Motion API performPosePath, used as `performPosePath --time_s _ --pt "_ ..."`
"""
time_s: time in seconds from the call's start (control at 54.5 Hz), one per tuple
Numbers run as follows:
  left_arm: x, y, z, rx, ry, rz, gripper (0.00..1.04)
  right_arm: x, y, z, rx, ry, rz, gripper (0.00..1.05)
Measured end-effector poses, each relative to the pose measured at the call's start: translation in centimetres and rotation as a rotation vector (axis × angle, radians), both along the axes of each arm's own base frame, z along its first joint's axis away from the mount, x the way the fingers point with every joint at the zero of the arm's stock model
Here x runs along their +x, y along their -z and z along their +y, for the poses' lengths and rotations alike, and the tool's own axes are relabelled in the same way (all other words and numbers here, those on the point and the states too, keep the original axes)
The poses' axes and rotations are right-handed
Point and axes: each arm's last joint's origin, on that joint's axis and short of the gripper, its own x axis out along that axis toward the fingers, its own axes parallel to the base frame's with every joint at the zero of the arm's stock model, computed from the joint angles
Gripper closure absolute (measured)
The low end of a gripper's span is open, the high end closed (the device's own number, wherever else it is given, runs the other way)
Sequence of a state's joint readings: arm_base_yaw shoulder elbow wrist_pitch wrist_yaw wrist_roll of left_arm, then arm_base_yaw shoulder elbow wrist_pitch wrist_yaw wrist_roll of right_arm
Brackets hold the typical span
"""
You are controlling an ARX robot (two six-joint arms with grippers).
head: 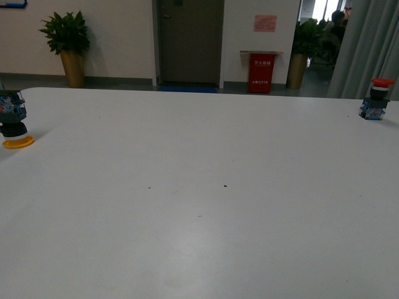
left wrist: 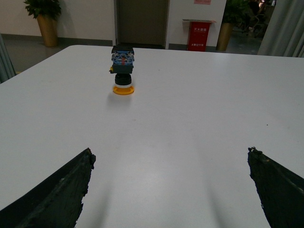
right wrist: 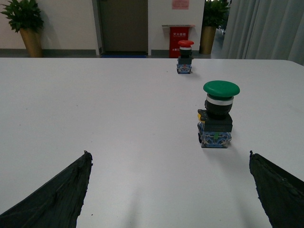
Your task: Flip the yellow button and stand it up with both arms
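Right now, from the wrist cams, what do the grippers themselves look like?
Left gripper: two matte black wedge-shaped fingers with rough, frayed-looking edges. Right gripper: the same. No cables, markings or arm links show; the front view shows neither arm.

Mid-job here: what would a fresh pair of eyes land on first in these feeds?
The yellow button stands upside down on its cap at the left edge of the white table, blue block up. A red-capped button stands upright at the far right. The right wrist view shows a green mushroom button upright just ahead of the open right hand.
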State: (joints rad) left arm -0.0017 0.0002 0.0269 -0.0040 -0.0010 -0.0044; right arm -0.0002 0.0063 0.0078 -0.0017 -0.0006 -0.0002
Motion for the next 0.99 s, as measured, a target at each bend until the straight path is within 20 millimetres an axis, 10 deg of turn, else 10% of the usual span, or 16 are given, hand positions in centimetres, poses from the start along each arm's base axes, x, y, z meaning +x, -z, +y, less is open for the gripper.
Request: performPosePath --time_s 0.331,0.422,0.624,0.992 --pt "0.2 -0.4 0.0 -0.023 -0.121 -0.031 0.07 0.0 0.0 0.0 0.0 0.0 0.0 0.07" --pt "0.6 -2.9 0.2 -0.039 -0.436 -0.166 0.07 0.0 0.0 0.0 0.0 0.0 0.0 0.07" --pt "0.2 -9.3 -0.4 0.071 -0.372 -0.288 0.07 0.0 0.0 0.0 0.0 0.0 0.0 0.07" --pt "4.7 -8.0 3.9 0.086 -0.301 0.079 0.07 0.0 0.0 0.0 0.0 0.0 0.0 0.07"
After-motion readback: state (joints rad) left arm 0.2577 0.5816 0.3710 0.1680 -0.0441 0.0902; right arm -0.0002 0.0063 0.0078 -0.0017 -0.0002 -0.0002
